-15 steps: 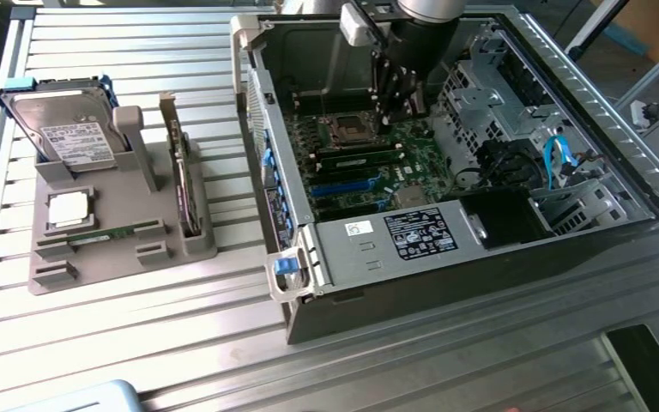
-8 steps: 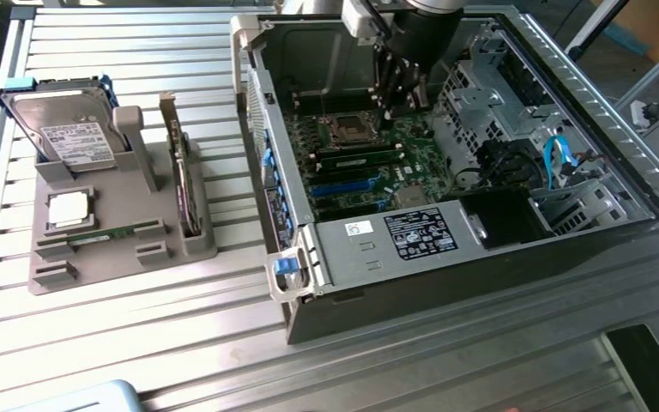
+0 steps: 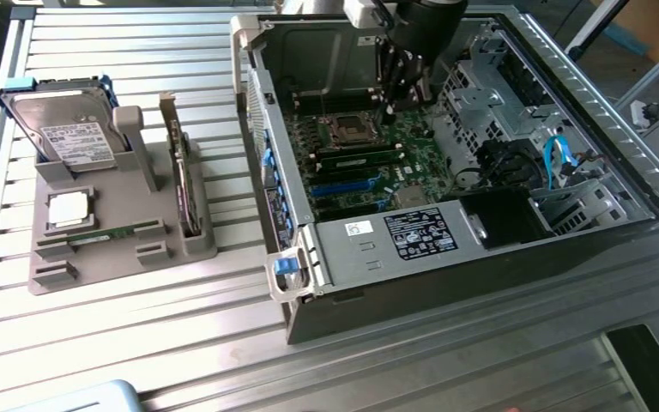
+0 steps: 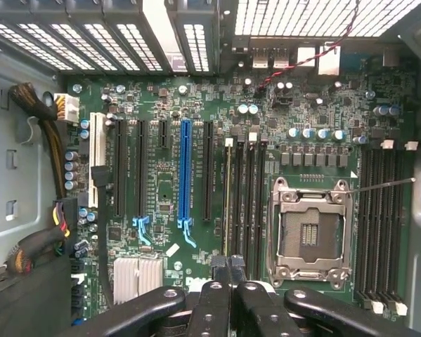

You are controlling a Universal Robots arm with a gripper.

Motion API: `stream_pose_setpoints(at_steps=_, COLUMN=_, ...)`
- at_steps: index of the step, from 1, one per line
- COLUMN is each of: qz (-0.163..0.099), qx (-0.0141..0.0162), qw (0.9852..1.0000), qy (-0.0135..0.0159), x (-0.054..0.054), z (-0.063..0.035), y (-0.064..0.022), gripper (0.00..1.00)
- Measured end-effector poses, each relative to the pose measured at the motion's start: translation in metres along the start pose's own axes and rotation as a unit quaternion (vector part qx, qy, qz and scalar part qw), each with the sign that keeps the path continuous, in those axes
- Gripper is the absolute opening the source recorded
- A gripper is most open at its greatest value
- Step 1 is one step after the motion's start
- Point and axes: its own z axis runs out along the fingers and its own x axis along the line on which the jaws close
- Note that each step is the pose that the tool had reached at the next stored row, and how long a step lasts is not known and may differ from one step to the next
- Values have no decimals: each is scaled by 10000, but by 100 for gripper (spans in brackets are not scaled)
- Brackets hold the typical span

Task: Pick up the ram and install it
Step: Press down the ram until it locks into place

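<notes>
An open grey metal computer case [image 3: 364, 249] lies on its side on the slatted metal desk [image 3: 135, 343], with its green motherboard [image 3: 421, 163] facing up. The black claw [image 3: 403, 99] reaches down into the case at about twelve o'clock of the board, and its fingers are pressed together with nothing between them. In the wrist view the claw [image 4: 228, 270] tips hang just over the end of the ram [image 4: 229, 203], a long narrow green stick standing on edge in a black memory slot. That slot runs between the long blue card slot [image 4: 185, 168] and the silver square processor socket [image 4: 310, 232]. In the exterior view the ram [image 3: 359, 158] sits in the slots at six o'clock of the socket [image 3: 345, 127].

At nine o'clock of the case stands a grey plastic holder [image 3: 123, 257]. It carries a silver boxy hard drive [image 3: 66, 129], an upright expansion card [image 3: 181, 180] and a thin green strip [image 3: 117, 232] standing on edge between two clips.
</notes>
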Motion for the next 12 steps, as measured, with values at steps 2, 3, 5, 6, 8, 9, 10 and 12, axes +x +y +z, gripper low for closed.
stream_pose_setpoints(at_steps=2, qz=0, qx=0, qw=10000, qy=0, x=0, z=-22, y=0, gripper=11)
stream_pose_setpoints(at_steps=3, qz=0, qx=0, qw=10000, qy=0, x=1, z=-33, y=0, gripper=11)
stream_pose_setpoints(at_steps=5, qz=0, qx=0, qw=10000, qy=2, x=1, z=-63, y=0, gripper=11)
stream_pose_setpoints(at_steps=6, qz=0, qx=0, qw=10000, qy=3, x=0, z=-74, y=0, gripper=11)
stream_pose_setpoints(at_steps=8, qz=0, qx=0, qw=10000, qy=5, x=-2, z=-109, y=0, gripper=11)
stream_pose_setpoints(at_steps=9, qz=0, qx=0, qw=10000, qy=5, x=-2, z=-120, y=-1, gripper=11)
stream_pose_setpoints(at_steps=10, qz=0, qx=0, qw=10000, qy=6, x=-3, z=-131, y=-1, gripper=11)
stream_pose_setpoints(at_steps=12, qz=0, qx=0, qw=10000, qy=6, x=-3, z=-145, y=0, gripper=11)
